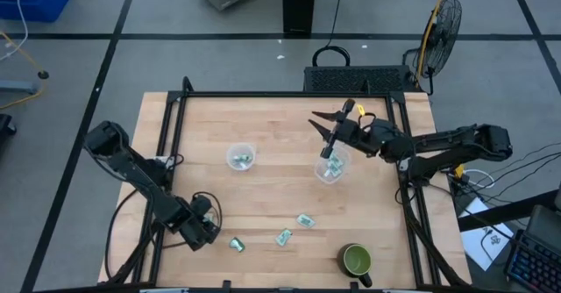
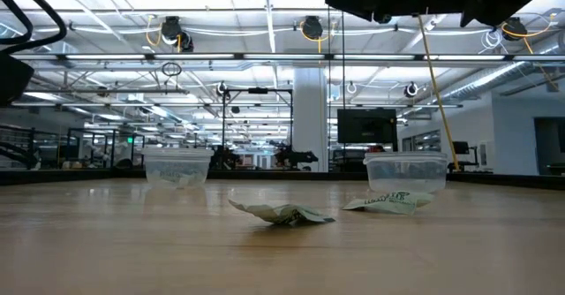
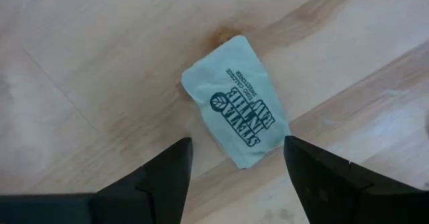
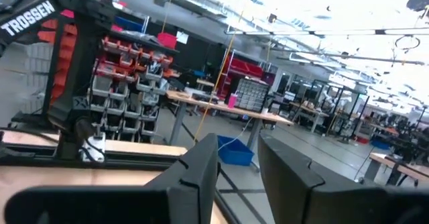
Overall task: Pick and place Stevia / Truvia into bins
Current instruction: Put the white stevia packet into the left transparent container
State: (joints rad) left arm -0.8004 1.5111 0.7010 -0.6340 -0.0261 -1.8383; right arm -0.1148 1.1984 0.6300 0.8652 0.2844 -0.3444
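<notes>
Four green-and-white Stevia packets lie flat on the table near its front edge: one [image 1: 236,244] by my left gripper, three more [image 1: 283,237] [image 1: 304,221] to its right. My left gripper [image 1: 213,233] is open and low over the first packet [image 3: 238,110]. Its fingers stand on either side of the packet's near end without touching it. Two clear cups stand mid-table, the left cup [image 1: 240,157] and the right cup [image 1: 331,166], both with packets inside. My right gripper [image 1: 326,128] hovers above the right cup, slightly open [image 4: 238,177] and empty.
A green mug [image 1: 357,260] stands near the table's front right corner. A black rail frame [image 1: 289,95] borders the table's far edge and sides. In the low view, two crumpled packets [image 2: 282,213] [image 2: 388,202] lie in front of the cups [image 2: 177,167] [image 2: 404,171].
</notes>
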